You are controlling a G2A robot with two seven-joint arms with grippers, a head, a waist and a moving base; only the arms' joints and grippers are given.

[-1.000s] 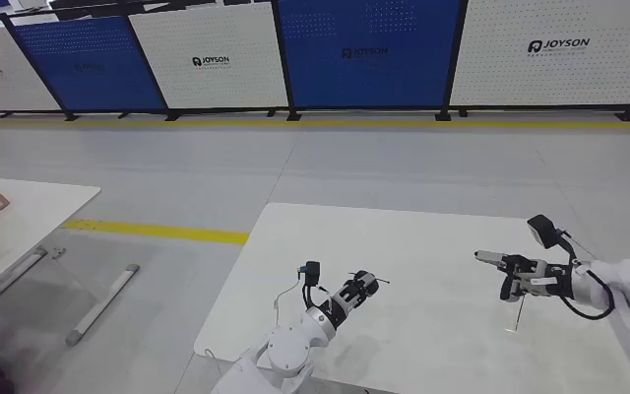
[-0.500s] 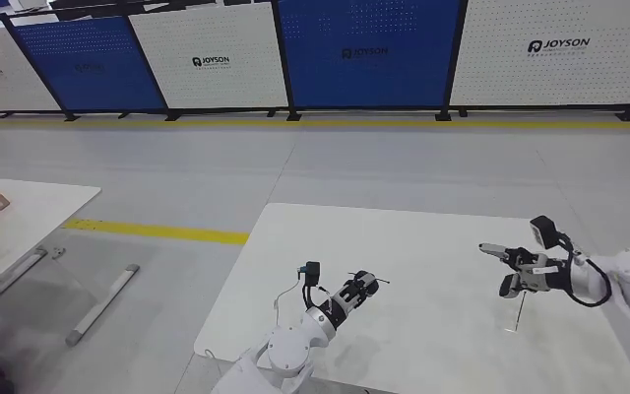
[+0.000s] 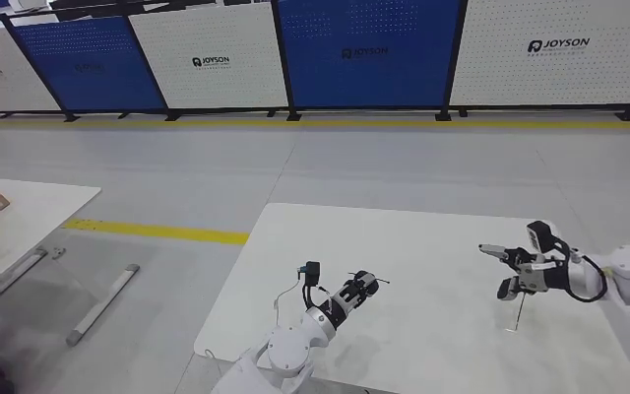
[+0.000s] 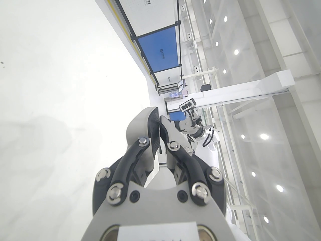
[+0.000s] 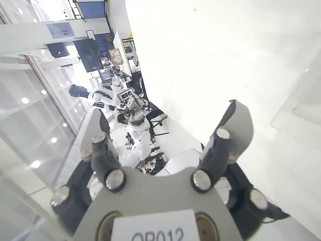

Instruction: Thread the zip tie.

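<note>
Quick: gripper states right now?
Left gripper: shut, seemingly on a thin dark zip tie poking from its tip.
Right gripper: open, holding nothing.

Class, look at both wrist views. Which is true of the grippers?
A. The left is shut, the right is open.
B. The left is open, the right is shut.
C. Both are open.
A: the left gripper has its fingers pressed together, while the right gripper has its fingers wide apart.
</note>
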